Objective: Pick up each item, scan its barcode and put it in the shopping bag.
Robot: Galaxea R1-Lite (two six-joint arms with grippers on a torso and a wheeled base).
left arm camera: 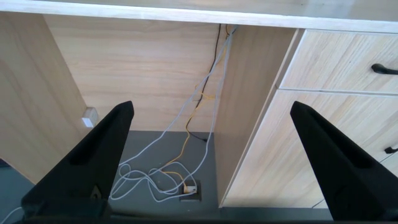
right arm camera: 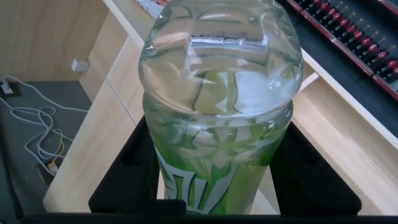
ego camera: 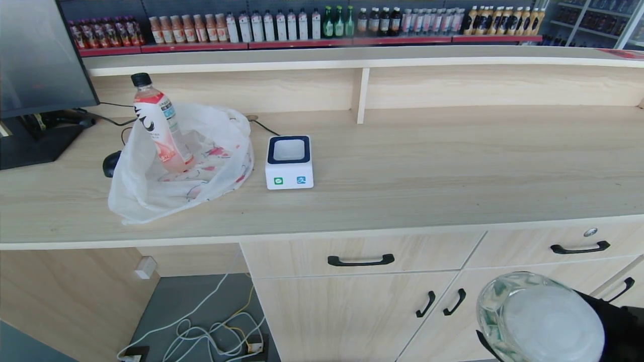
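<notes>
Judging by the layout, 1 item is done: a pink-drink plastic bottle with a black cap (ego camera: 158, 125) stands inside the white plastic shopping bag (ego camera: 151, 196) on the pale wooden tabletop (ego camera: 427, 166). The right hand (right arm camera: 221, 186) grips a clear green-labelled bottle (ego camera: 541, 319) low before the drawers (ego camera: 362, 254), apparently awaiting the white square scanner (ego camera: 289, 162) beside the bag. The left hand (left arm camera: 211, 109) hangs wide open, empty. The held bottle's barcode and cap are hidden.

Looks onto a pale wood counter (ego camera: 453, 166) with a raised back ledge (ego camera: 352, 55), drawers (ego camera: 302, 251) and cupboard doors (ego camera: 342, 311) with black handles (ego camera: 360, 260) below, grey floor (ego camera: 171, 301) strewn with cables (ego camera: 211, 334) underneath, red-edged shelves (ego camera: 302, 44) of bottled drinks (ego camera: 282, 25) behind.
</notes>
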